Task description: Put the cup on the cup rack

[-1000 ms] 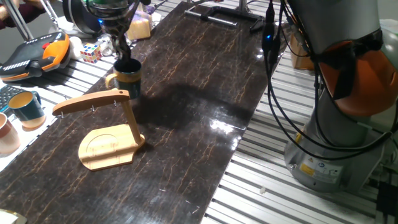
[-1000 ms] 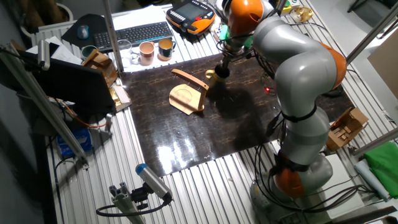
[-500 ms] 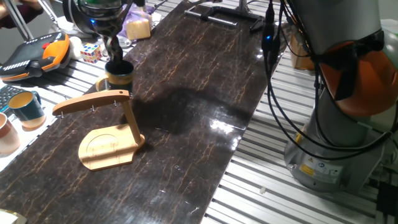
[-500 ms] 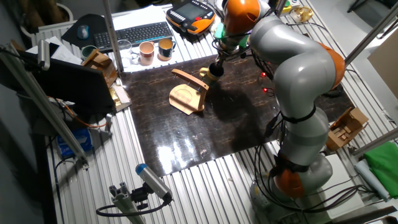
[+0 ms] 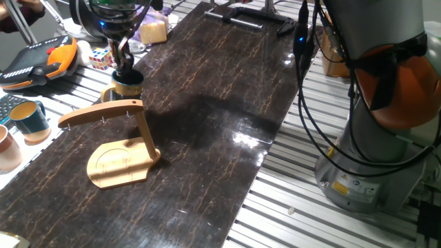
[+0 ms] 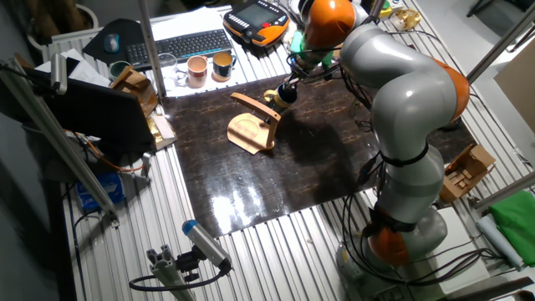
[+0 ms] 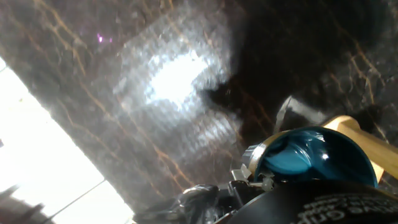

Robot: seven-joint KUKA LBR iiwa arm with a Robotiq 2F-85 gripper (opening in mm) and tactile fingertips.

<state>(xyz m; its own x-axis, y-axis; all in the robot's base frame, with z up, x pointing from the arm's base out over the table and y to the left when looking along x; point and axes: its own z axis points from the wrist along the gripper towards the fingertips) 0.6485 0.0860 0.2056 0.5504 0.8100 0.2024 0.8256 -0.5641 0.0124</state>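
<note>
The gripper (image 5: 125,63) pinches the rim of the cup (image 5: 126,84): one finger goes down inside the cup and the other one stays outside of the wall. The cup hangs upright under the hand, above the dark table (image 5: 207,117), and its handle points away from the arm's base, toward the edge where other things lie. In the hand view the blue inside of the cup (image 7: 314,158) fills the lower right corner, just in front of the fingers.

The rack (image 5: 117,141) stands just below and in front of the hand. Its curved arm passes close in front of the cup, and from the fixed views I cannot tell if they touch. In the other fixed view, the cup (image 6: 283,94) is at the post end of the rack (image 6: 252,124), near its top.

Beyond the rack from the hand, two other cups (image 5: 21,127) stand at the table edge.
</note>
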